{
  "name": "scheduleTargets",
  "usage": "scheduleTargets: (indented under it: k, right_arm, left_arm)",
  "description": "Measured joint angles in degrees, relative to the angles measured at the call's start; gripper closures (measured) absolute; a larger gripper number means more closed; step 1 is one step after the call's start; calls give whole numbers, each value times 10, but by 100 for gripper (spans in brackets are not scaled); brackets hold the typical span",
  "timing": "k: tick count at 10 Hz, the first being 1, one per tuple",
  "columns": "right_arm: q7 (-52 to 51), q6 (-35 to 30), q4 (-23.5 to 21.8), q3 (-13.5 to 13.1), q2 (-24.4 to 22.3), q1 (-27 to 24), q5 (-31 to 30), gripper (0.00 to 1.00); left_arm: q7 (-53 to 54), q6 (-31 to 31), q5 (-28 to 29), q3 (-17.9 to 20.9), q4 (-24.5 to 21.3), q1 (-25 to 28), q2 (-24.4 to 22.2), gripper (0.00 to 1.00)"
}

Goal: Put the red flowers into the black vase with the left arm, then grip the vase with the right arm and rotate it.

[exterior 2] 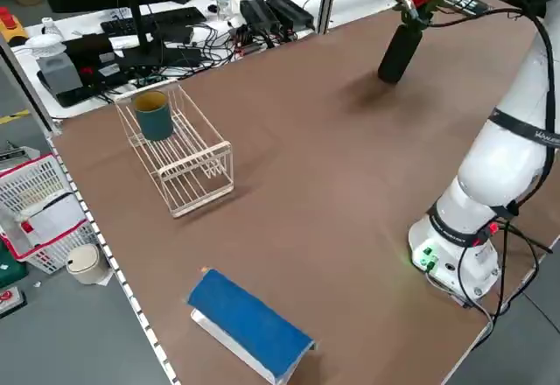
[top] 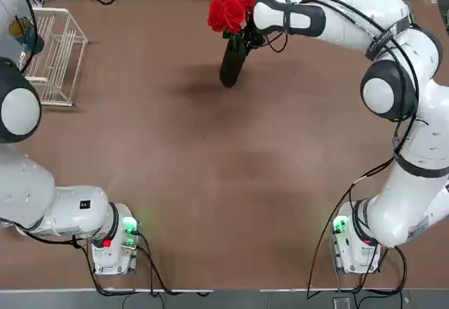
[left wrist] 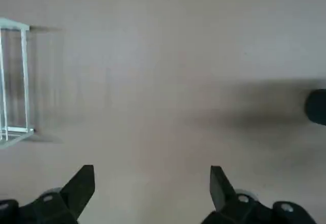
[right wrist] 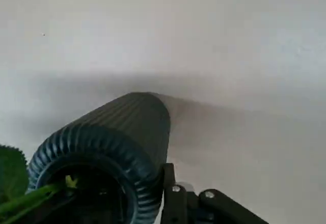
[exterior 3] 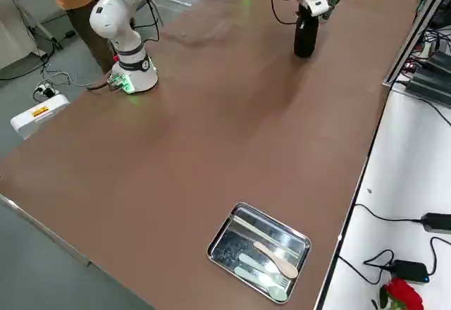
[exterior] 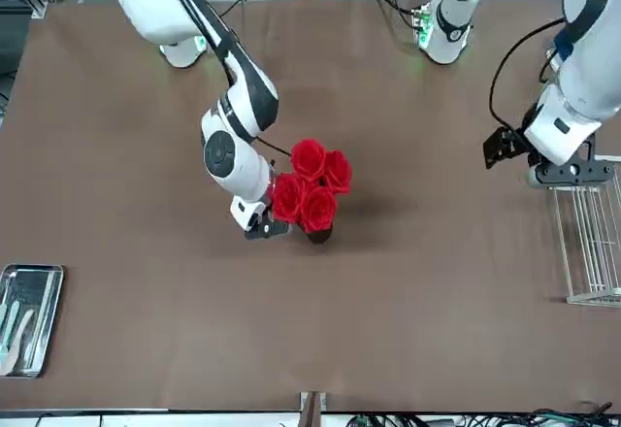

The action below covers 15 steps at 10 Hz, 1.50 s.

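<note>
The red flowers [top: 231, 8] stand in the black vase [top: 233, 63] at the far middle of the table, the blooms well above its mouth. My right gripper [exterior: 267, 225] is shut on the vase at its rim, just under the blooms. In the right wrist view the ribbed vase [right wrist: 117, 147] fills the lower part, with green stems in its mouth and one finger [right wrist: 170, 198] pressed against the outside of the rim. My left gripper [left wrist: 152, 191] hangs open and holds nothing, over the table's left side near the wire rack.
A white wire rack [exterior 2: 175, 149] holding a dark teal cup [exterior 2: 155, 115] sits at the left edge. A blue flat object [exterior 2: 249, 324] lies near the front left corner. A metal tray [exterior 3: 259, 251] with cutlery rests at the far right corner.
</note>
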Motion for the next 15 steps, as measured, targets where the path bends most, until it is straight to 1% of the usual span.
scheduleTargets:
  k: [1,2,3,4,6,7,8,9,11,14,15]
  right_arm:
    - [-7,-13,5,5,-2,-1,-33,76]
    - [-24,-34,11,10,-4,-1,-69,76]
    - [-66,-55,17,11,-11,-2,-90,76]
    - [-136,-71,23,11,-21,-5,-106,76]
    - [-327,-81,26,12,-39,-20,-153,76]
    - [-422,-80,26,12,-40,-26,-173,76]
    - [-492,-77,26,12,-40,-28,-186,76]
    - [-528,-74,27,14,-40,-24,-199,76]
    - [-545,-74,33,19,-34,-7,-233,75]
    - [-550,-74,39,20,-14,5,-238,73]
    - [-550,-74,40,20,-12,5,-238,70]
  left_arm:
    - [21,4,-2,19,5,2,-5,0]
    - [41,5,-2,29,16,6,-8,0]
    - [49,4,-2,34,27,7,-10,0]
    - [49,3,-2,38,30,9,-11,0]
    - [58,2,-2,42,30,34,-10,0]
    - [61,2,-2,43,30,43,-10,0]
    - [60,1,-3,43,30,43,-10,0]
    - [58,-4,-5,40,30,43,-10,0]
    - [28,-30,-21,37,30,42,-10,0]
    - [1,-42,-22,38,30,43,-10,0]
    - [0,-42,-22,38,30,43,-10,0]
